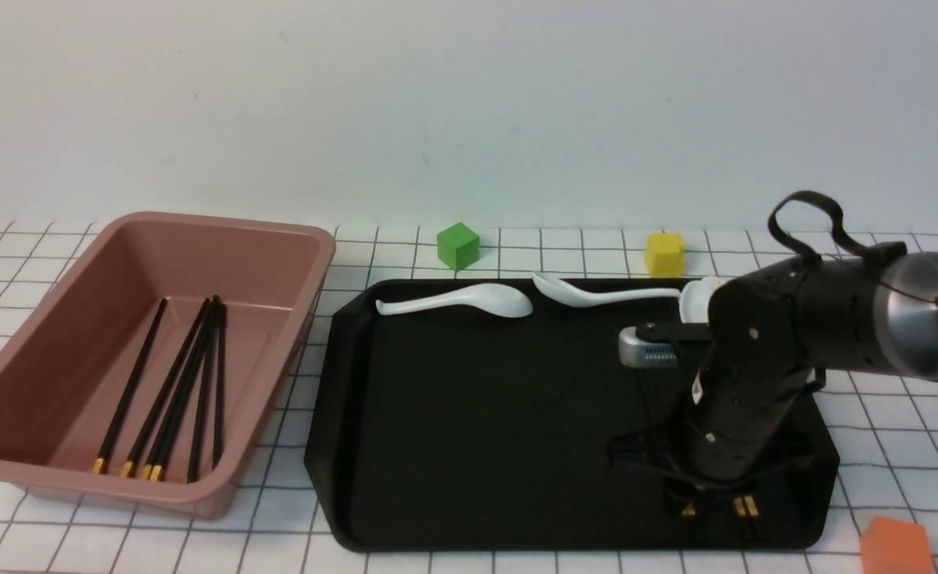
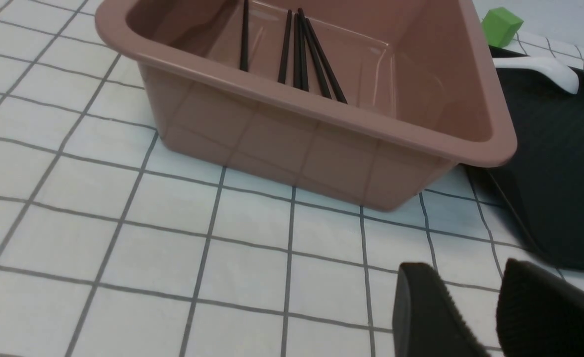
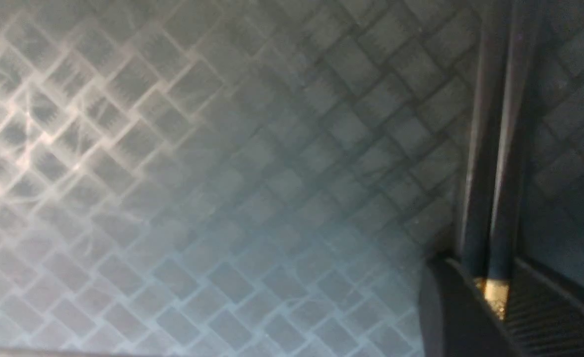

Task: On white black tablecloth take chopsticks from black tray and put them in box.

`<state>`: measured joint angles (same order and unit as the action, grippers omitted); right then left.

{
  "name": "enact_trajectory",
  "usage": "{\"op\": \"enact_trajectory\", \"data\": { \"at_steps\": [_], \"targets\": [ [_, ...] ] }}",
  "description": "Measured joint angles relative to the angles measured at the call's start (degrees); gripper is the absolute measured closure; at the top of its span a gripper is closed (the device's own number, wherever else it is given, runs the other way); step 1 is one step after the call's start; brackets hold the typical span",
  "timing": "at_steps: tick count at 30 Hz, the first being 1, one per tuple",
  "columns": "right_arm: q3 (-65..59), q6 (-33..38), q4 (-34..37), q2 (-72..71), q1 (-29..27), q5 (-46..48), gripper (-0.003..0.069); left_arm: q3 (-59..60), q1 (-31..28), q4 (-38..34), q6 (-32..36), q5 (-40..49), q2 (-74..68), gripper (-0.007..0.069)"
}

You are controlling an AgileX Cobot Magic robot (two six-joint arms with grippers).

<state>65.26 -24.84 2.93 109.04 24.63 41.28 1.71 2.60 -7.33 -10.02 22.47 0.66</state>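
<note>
White gridded tablecloth (image 1: 277, 550) covers the worktop. Black tray (image 1: 476, 414) lies centre-right, box (image 1: 293, 279) by the left edge with chopsticks (image 1: 132, 386) inside. Right gripper (image 1: 716, 502) pinches two more near the tray's near-right corner; left gripper (image 2: 490, 317) slightly parted, empty.

Plain pale wall (image 1: 469, 96), soft even light

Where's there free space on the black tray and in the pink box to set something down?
The black tray is bare at left and middle, nearer than the white spoons. Its right side is crowded: right gripper on loose chopsticks. The box floor is bare right of the stored chopsticks.
</note>
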Motion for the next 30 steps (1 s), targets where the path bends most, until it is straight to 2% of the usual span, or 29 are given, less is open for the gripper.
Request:
{"op": "enact_trajectory", "data": {
  "at_steps": [6, 11, 14, 18, 21, 23, 26, 30],
  "targets": [
    [0.0, 0.2, 1.8, -2.2, 0.0, 1.1, 0.0515, 0.0, 0.0, 0.0, 0.0, 0.0, 0.0, 0.0386],
    [0.5, 0.2, 3.3, -10.6, 0.0, 4.2, 0.0515, 0.0, 0.0, 0.0, 0.0, 0.0, 0.0, 0.0386],
    [1.9, 1.7, 7.0, -15.9, 0.7, 4.6, 0.0515, 0.0, 0.0, 0.0, 0.0, 0.0, 0.0, 0.0386],
    [6.5, 8.0, 14.0, -18.8, 4.4, 1.3, 0.0515, 0.0, 0.0, 0.0, 0.0, 0.0, 0.0, 0.0386],
    [14.2, 15.4, 21.6, -16.0, 9.2, -3.4, 0.0515, 0.0, 0.0, 0.0, 0.0, 0.0, 0.0, 0.0386],
    [16.5, 17.0, 23.2, -14.5, 10.6, -4.5, 0.0515, 0.0, 0.0, 0.0, 0.0, 0.0, 0.0, 0.0386],
    [27.0, 22.5, 28.2, -6.5, 14.5, -7.5, 0.0515, 0.0, 0.0, 0.0, 0.0, 0.0, 0.0, 0.0386],
    [40.2, 25.4, 31.0, 6.3, 18.7, -9.3, 0.0515, 0.0, 0.0, 0.0, 0.0, 0.0, 0.0, 0.0386]
  ]
}}
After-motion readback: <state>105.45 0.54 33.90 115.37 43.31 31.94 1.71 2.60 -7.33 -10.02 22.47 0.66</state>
